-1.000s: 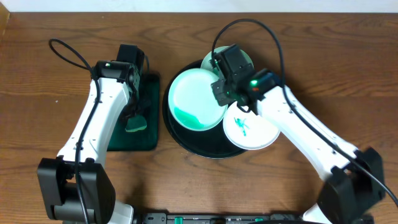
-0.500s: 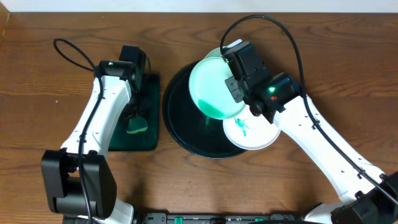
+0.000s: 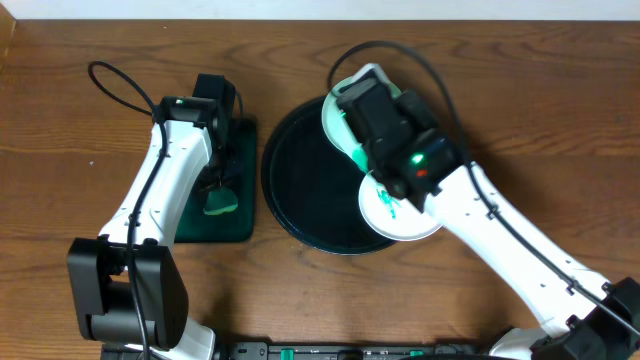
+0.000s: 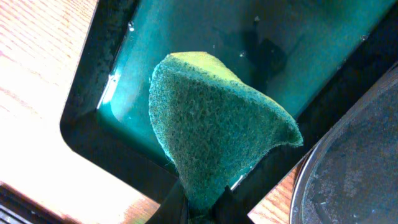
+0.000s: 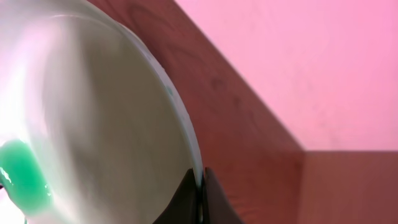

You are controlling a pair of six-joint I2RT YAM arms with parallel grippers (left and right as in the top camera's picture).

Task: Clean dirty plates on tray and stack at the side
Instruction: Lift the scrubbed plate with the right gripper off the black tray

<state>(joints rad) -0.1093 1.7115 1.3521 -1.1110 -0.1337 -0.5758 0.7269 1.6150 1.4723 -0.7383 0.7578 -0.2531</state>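
My right pincer (image 5: 200, 194) is clamped on the rim of one plate (image 5: 93, 118), held tilted over the back right of the black tray (image 3: 300, 175). The plate bears a teal smear (image 5: 22, 177). A second smeared plate (image 3: 405, 212) lies at the tray's right edge. My left pincer (image 4: 199, 206) grips the green sponge (image 4: 217, 143) over the rectangular tray (image 3: 190, 228).
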